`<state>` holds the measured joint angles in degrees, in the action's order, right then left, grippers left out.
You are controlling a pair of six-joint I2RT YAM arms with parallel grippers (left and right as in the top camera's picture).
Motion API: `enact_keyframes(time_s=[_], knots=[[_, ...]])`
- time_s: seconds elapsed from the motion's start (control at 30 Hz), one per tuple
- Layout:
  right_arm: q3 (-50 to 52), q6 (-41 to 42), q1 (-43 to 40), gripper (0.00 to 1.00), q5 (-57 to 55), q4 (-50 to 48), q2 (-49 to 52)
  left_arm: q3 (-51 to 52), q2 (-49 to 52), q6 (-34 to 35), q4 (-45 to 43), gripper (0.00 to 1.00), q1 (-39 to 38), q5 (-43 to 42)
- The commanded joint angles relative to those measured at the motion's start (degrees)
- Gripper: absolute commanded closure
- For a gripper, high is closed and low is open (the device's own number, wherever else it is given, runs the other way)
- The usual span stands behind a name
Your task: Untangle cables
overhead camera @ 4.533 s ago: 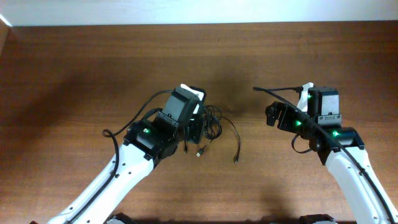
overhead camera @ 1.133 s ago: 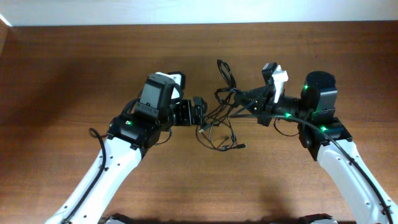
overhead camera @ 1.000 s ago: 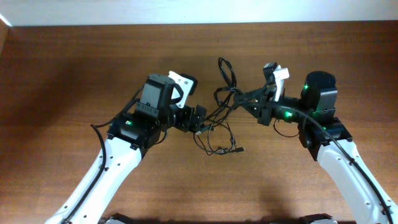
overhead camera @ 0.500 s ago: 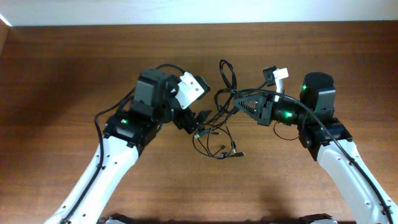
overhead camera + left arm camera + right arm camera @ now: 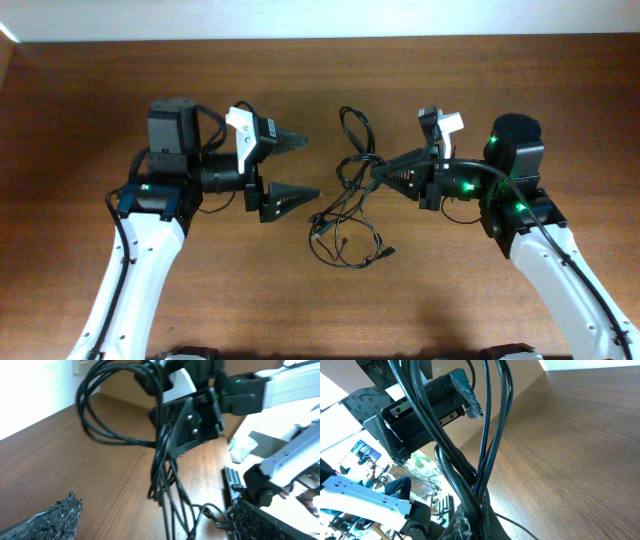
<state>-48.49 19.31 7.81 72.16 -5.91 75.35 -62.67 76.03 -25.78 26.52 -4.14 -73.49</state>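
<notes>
From overhead, high above the brown wooden table (image 5: 90, 90), the left gripper (image 5: 303, 166) gapes empty left of the cables (image 5: 350, 168), pinched by the right gripper (image 5: 383, 177) — left wrist shows them dangling, plugs indistinct — right wrist crops its own clamped fingertips.

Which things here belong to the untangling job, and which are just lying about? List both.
Belong to the job:
- cables, one tangled bunch
- right gripper, jaws shut on the bunch
- left gripper, jaws open, holding nothing

Not part of it:
- wooden table
- thicker black wire running along the right arm
</notes>
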Motion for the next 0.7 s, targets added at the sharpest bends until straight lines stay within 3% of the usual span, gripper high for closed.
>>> enact_keyframes(time_s=[0.0, 0.17, 0.67], knots=[[-0.70, -0.39, 0.07, 0.96, 3.65, -0.39, -0.02, -0.17, -0.83, -1.60, 0.09, 0.00, -0.09, -6.86], [-0.70, -0.42, 0.07, 0.96, 11.32, -4.68, -0.02, -0.15, -0.81, -2.23, 0.09, 0.00, -3.39, -5.86], [-0.70, -0.42, 0.92, 0.96, 13.35, -5.95, -0.02, -0.15, -0.72, -2.21, 0.09, 0.03, -9.49, 0.48]])
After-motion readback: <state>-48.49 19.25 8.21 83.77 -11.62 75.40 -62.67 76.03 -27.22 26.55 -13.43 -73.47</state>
